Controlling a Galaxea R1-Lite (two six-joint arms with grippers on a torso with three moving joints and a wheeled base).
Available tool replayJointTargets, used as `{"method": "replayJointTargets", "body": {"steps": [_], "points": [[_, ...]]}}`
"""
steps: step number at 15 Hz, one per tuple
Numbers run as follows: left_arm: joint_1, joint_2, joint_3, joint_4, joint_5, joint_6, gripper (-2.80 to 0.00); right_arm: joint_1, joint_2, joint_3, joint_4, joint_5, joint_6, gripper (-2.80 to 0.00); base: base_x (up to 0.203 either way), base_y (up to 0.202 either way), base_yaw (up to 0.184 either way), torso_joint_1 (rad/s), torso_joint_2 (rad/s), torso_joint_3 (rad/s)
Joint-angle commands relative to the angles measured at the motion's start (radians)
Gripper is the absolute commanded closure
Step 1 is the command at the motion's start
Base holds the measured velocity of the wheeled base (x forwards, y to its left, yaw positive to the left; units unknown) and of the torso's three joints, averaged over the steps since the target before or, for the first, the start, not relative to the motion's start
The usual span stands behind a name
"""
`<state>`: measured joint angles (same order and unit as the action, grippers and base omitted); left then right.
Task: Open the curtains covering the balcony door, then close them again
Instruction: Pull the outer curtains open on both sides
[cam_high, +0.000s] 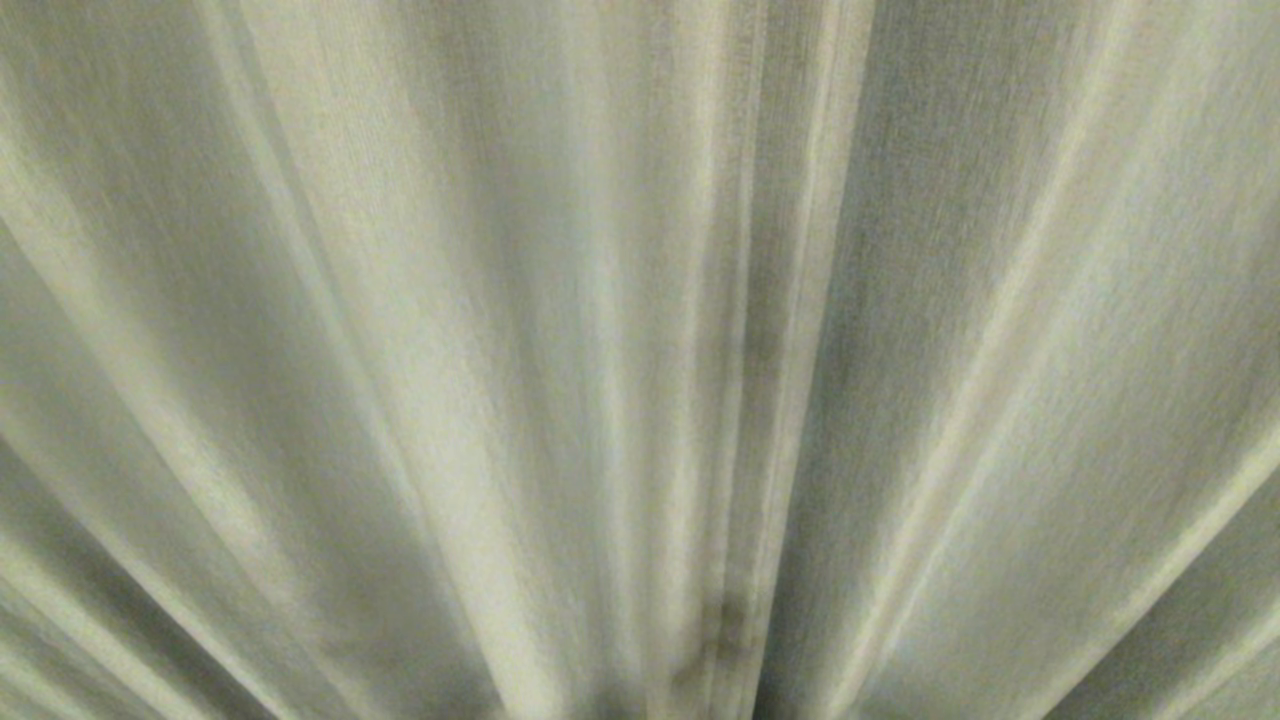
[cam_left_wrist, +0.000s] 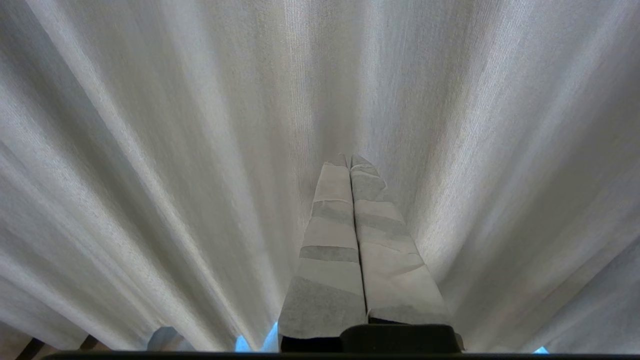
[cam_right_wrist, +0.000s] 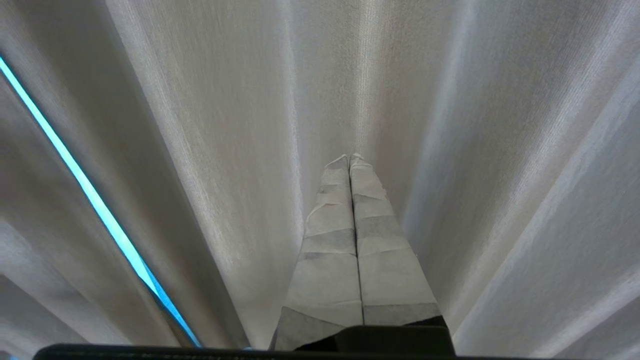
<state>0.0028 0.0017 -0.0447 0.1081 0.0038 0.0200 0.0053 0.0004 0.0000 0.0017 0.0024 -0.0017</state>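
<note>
The curtains (cam_high: 420, 330) fill the head view, hanging drawn in soft vertical pleats; two hemmed edges meet just right of centre. The fabric looks thick, pliable and fairly heavy, likely to bunch rather than slide. Best hold: a hemmed edge, pinched through its full thickness. Left gripper (cam_left_wrist: 350, 162) and right gripper (cam_right_wrist: 350, 159) are fully closed, hold nothing, tips close to the folds

Head camera faces the curtains (cam_high: 640, 360) at close range; both wrist cameras look along their fingers at the same folds.
</note>
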Motion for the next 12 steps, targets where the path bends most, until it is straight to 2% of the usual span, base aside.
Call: {"method": "replayJointTargets", "body": {"steps": [1, 3, 8, 12], "points": [[0.0, 0.0, 0.0, 0.001, 0.001, 0.0, 0.0, -0.002, 0.008, -0.002, 0.0, 0.002, 0.002, 0.0, 0.0, 0.0, 0.0, 0.0, 0.0, 0.0], [0.0, 0.0, 0.0, 0.001, 0.001, 0.001, 0.0, -0.004, 0.045, -0.014, -0.001, 0.003, 0.001, 0.0, 0.0, 0.0, 0.0, 0.0, 0.0, 0.0], [0.0, 0.0, 0.0, 0.001, 0.001, 0.001, 0.0, -0.016, 0.192, -0.183, -0.007, 0.001, 0.003, 0.0, 0.0, 0.0, 0.0, 0.0, 0.0, 0.0], [0.0, 0.0, 0.0, 0.001, 0.001, 0.001, 0.0, -0.121, 0.372, -0.389, -0.055, 0.001, 0.004, 0.0, 0.0, 0.0, 0.0, 0.0, 0.0, 0.0]]}}
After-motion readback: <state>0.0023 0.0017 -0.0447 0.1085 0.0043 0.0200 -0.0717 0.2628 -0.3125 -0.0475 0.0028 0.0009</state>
